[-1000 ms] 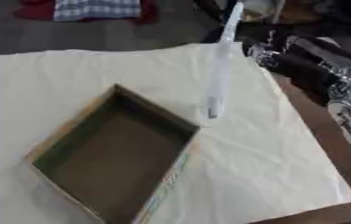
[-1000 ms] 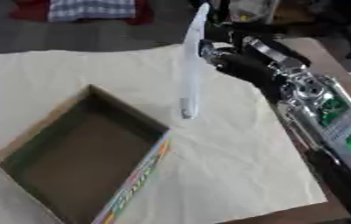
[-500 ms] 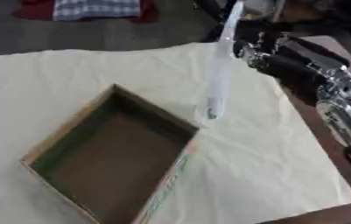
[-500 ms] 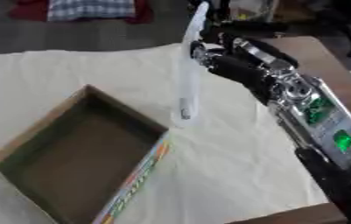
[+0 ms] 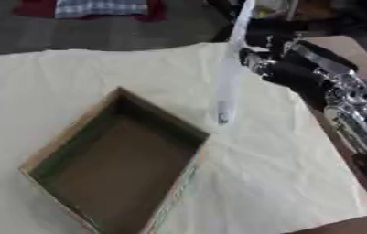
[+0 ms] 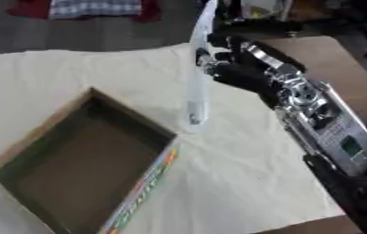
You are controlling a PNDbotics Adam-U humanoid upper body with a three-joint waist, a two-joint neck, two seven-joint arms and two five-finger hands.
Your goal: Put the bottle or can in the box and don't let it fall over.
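1. Since the earlier pictures, the right hand (image 6: 238, 73) has moved only slightly beside the bottle (image 6: 198, 68); the bottle and the box (image 6: 82, 160) lie where they did.
2. One bottle shows: tall, slim, clear or pale, standing on the cloth (image 5: 282, 160). Its base sits just beyond the box's far right corner, outside the box. Its top reaches past the upper edge of the views.
3. One hand shows, the right one, black with silver parts, just right of the bottle at about mid-height. Its fingers (image 5: 254, 61) are curled toward the bottle. Whether they touch it or close round it I cannot tell.
4. The right arm (image 6: 322, 123) runs from the hand down along the right side, with a small green light on it in the right eye view.
5. One box: open-topped, cardboard, dark inside, lying askew with a corner toward the bottle. Coloured print runs along its near right wall.
6. One pale cream cloth covers most of the bench (image 6: 330, 59), creased near the bottle. Brown bench top shows bare at the right.
7. Beyond the cloth, one checked fabric (image 5: 98, 7) lies on something red at the top edge.
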